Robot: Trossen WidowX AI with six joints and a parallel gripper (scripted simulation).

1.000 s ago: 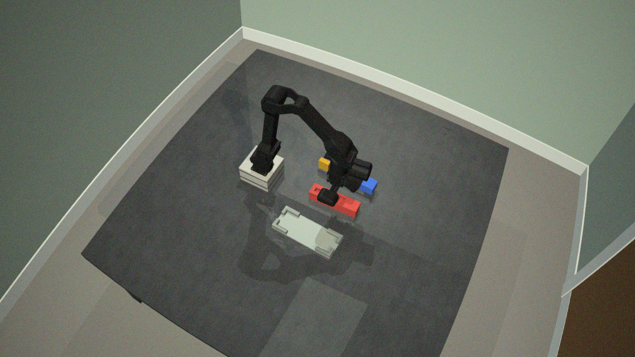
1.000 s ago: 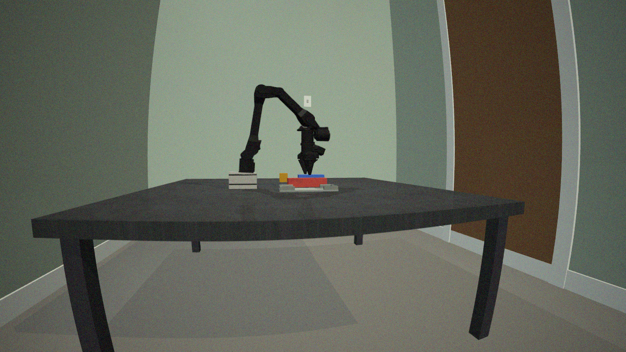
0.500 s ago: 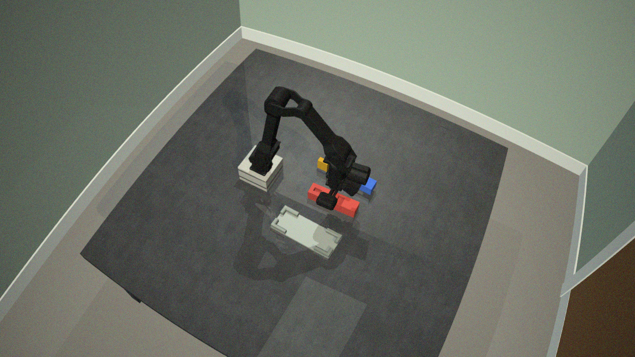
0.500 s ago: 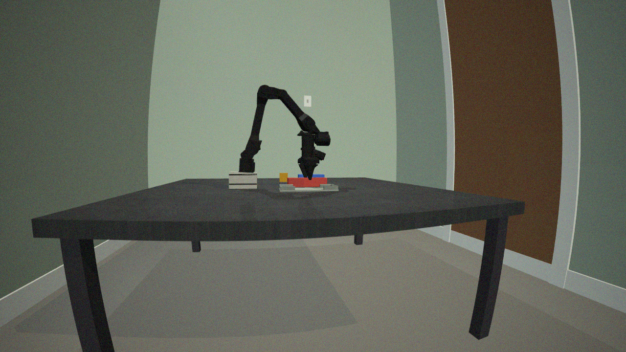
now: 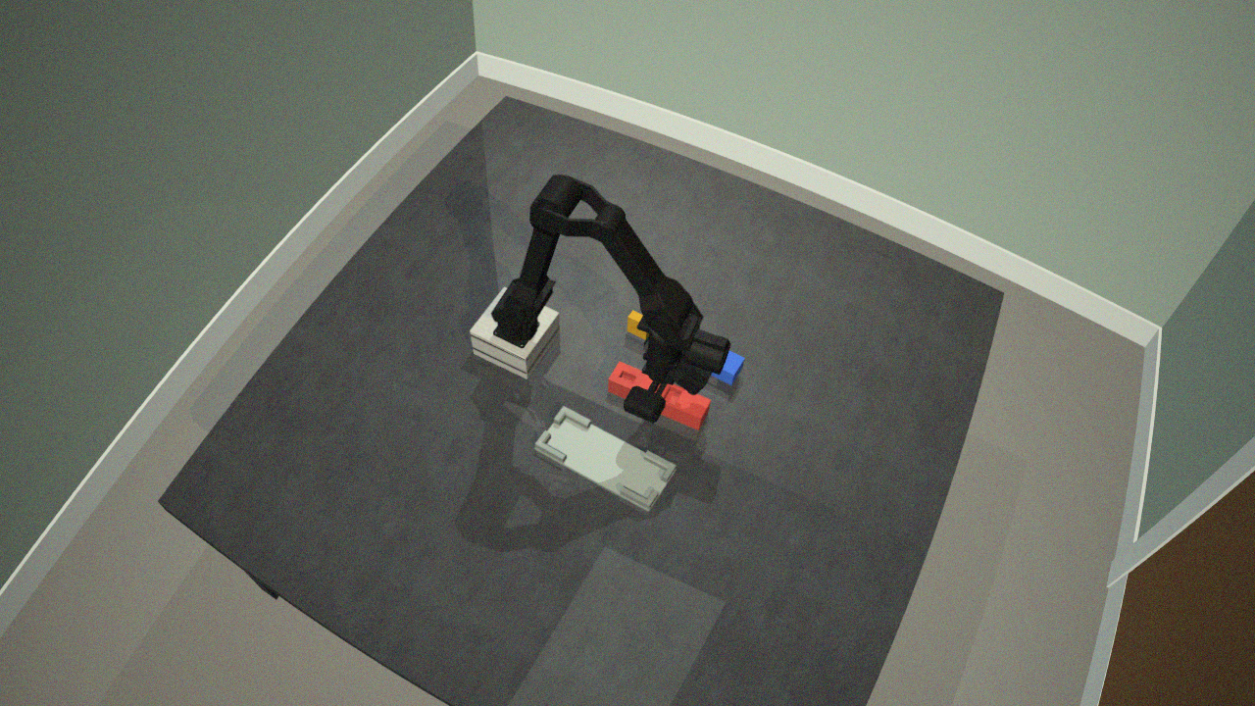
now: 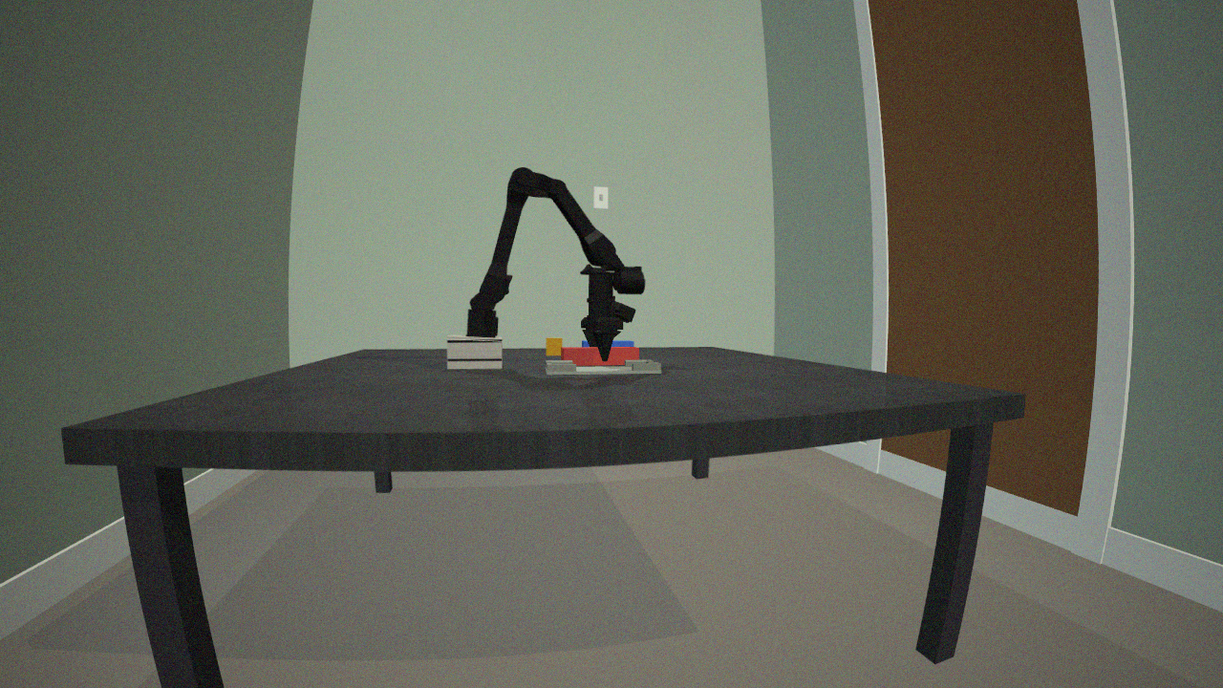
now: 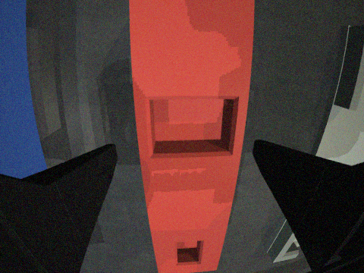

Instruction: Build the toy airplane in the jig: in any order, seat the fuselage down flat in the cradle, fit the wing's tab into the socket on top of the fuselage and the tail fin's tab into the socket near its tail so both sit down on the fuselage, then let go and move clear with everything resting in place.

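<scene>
The red fuselage lies on the table, outside the cradle, with both sockets facing up and empty. My gripper is open and points down, with one finger on each side of the fuselage near its wing socket; the fingers stand off its sides. The pale cradle is empty, beside the fuselage. The blue wing lies on the fuselage's other side, partly hidden by the arm. The yellow tail fin is partly hidden in the top view.
The arm stands on a white block base to the left of the parts. The dark table carries everything. The wing is close behind the fuselage and the cradle is close in front of it.
</scene>
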